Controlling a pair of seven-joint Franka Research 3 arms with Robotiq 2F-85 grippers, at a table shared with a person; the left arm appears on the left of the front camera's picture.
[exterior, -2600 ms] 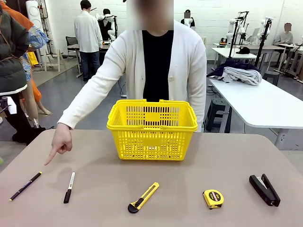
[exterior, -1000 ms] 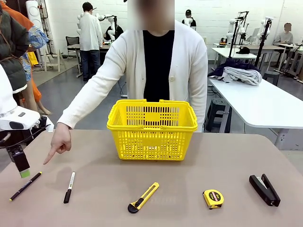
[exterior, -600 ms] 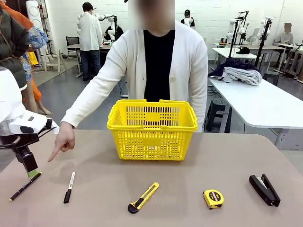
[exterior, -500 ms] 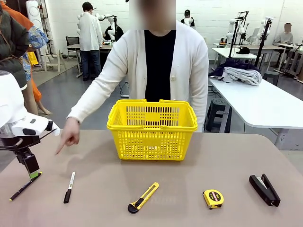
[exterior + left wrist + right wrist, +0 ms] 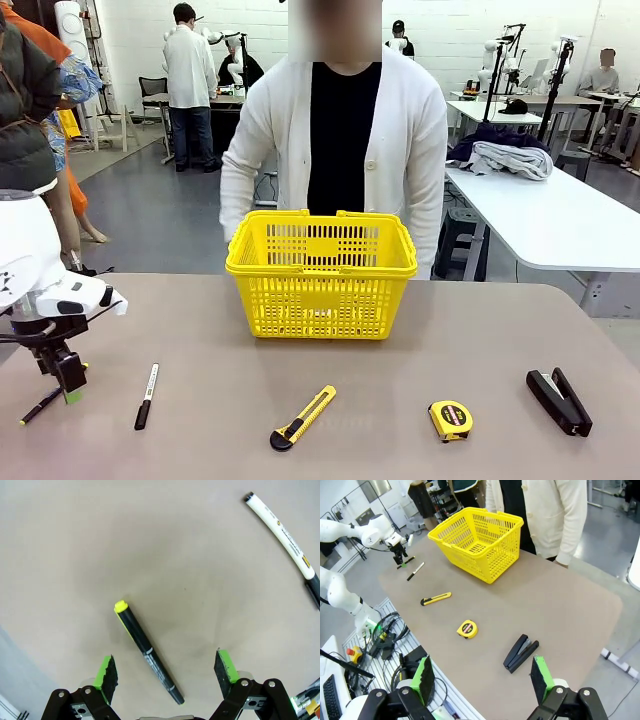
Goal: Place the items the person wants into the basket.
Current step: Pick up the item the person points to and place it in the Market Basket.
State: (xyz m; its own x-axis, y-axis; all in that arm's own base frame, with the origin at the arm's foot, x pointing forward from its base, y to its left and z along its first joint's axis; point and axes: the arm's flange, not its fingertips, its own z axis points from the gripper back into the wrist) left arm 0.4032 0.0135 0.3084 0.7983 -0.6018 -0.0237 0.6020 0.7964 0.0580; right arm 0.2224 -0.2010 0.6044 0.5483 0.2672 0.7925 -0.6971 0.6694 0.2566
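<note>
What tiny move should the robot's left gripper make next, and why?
Probably lower a touch and shut on the thin black pen. The left gripper is open, with its green pads on either side of the pen, which lies flat on the table. Nothing is held yet, and the pen is meant to go into the yellow basket.

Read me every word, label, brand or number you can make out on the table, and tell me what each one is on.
No text here is sharp enough to quote.
Marker: black print along the white barrel label, too small to read.
Pen: faint pale print on the black barrel, too blurred to read.
Tape measure: a round label on its face, too small to read.
</note>
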